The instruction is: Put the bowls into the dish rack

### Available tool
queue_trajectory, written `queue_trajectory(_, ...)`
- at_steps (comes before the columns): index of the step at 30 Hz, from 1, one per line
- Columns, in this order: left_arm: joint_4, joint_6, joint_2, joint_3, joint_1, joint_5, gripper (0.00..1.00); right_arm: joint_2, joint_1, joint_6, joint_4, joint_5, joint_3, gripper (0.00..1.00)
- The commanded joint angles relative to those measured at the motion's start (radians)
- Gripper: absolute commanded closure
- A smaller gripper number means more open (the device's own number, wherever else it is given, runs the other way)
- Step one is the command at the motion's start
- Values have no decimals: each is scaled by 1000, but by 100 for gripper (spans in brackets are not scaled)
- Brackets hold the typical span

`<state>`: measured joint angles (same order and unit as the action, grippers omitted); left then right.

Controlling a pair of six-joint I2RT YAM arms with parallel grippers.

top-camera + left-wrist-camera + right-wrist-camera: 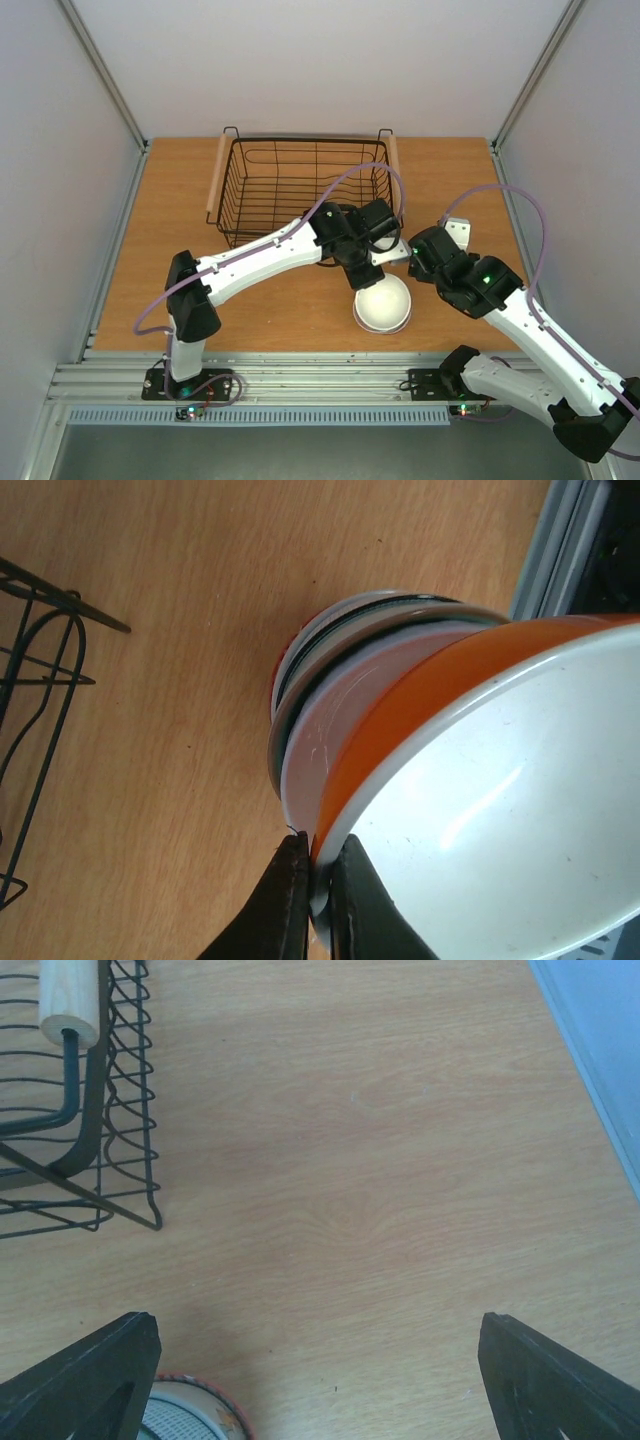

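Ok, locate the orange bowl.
Left wrist view: the orange bowl hangs above the stack, rim pinched by the left tool, right of the dish rack.

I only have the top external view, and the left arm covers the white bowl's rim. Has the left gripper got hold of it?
Observer: Yes, the left gripper is shut on the rim of the round ceramic bowl, orange outside, white inside.
Operator: Just one bowl there?
Observer: No, it hangs above a nested stack of ceramic bowls; several rims show beneath it.
Operator: And the right gripper?
Observer: Open, empty, over bare wooden table beside the black wire dish rack's corner.
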<state>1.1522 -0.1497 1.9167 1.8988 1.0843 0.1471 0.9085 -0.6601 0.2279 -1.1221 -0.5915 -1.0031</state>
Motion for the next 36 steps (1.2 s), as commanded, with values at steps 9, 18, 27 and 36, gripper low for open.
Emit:
queue_trajectory(9,31,-44,-76,59,-41,-44,99,-114,5,-162,101,291,-113,15)
queue_trajectory(18,-104,-46,-297,-65,-255,169,100,-182,5,-139,246,646,-90,11)
queue_trajectory(27,-197,-43,-437,-187,-327,319,100,-148,5,-120,520,863,-17,6)
queue_trajectory(36,-200,-45,-435,-192,-346,324,100,-204,6,-80,697,973,56,3)
